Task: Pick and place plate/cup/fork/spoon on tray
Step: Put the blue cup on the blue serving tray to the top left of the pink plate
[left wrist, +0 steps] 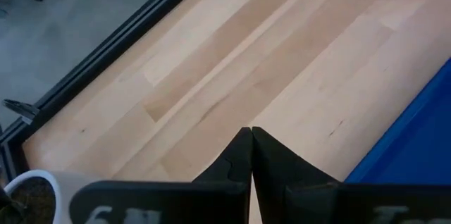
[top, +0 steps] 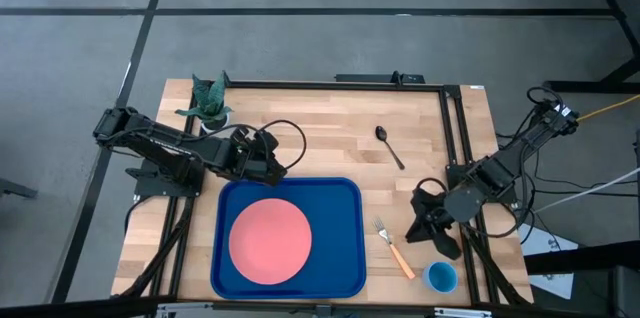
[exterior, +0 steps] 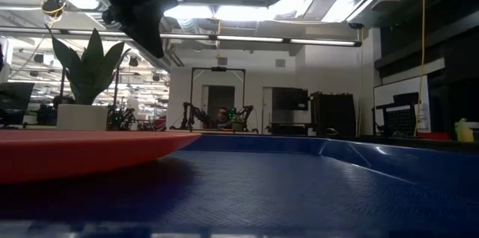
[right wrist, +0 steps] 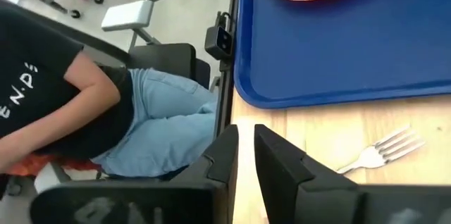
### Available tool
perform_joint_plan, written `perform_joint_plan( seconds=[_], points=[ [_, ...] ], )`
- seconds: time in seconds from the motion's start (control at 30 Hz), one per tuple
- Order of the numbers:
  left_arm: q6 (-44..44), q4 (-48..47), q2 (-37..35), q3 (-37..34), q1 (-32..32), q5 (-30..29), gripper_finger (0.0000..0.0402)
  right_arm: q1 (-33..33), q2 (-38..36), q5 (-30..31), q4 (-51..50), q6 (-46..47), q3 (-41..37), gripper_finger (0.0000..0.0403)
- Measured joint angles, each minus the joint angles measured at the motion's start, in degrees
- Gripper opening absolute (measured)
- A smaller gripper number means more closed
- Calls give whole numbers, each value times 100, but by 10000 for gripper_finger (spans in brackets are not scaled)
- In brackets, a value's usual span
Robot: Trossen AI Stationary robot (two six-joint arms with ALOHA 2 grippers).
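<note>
Beside the fork (top: 394, 246) my right claw (top: 428, 220) hovers slightly parted, seemingly empty, probably lining up a grasp, while my left claw (top: 268, 154) waits clenched.

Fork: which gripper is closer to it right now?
Right. The right gripper hangs just beside the fork, between it and the table's right edge. The left gripper waits across the table, past the tray's far left corner.

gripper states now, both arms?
Left gripper: shut, empty, over the table beside the tray.
Right gripper: slightly open, empty, near the fork.
</note>
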Motion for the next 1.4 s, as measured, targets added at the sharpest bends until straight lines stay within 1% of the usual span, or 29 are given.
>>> perform_joint_plan(
  seconds=[0.13,0.37,0.47,0.57,0.67,0.73,0.93,1.23,1.4],
  points=[
    [1,0,0,0,0,-2,0,70,0,47,-4,-189,0,53],
    [0,0,0,0,0,-1,0,175,196,543,-115,-281,0,53],
    [2,0,0,0,0,-2,0,175,390,542,31,-287,0,53],
    [2,0,0,0,0,-2,0,190,414,553,387,-470,0,53],
    [2,0,0,0,0,-2,0,270,412,898,417,-559,4,53],
    [2,0,0,0,0,-2,0,301,411,1170,241,-569,4,53],
    [2,0,0,0,0,-2,0,301,426,1465,94,-507,4,54],
    [2,0,0,0,0,-3,0,301,426,1734,-52,-442,4,54],
    [2,0,0,0,0,-2,0,301,366,1671,-30,-465,2,54]
  ],
)
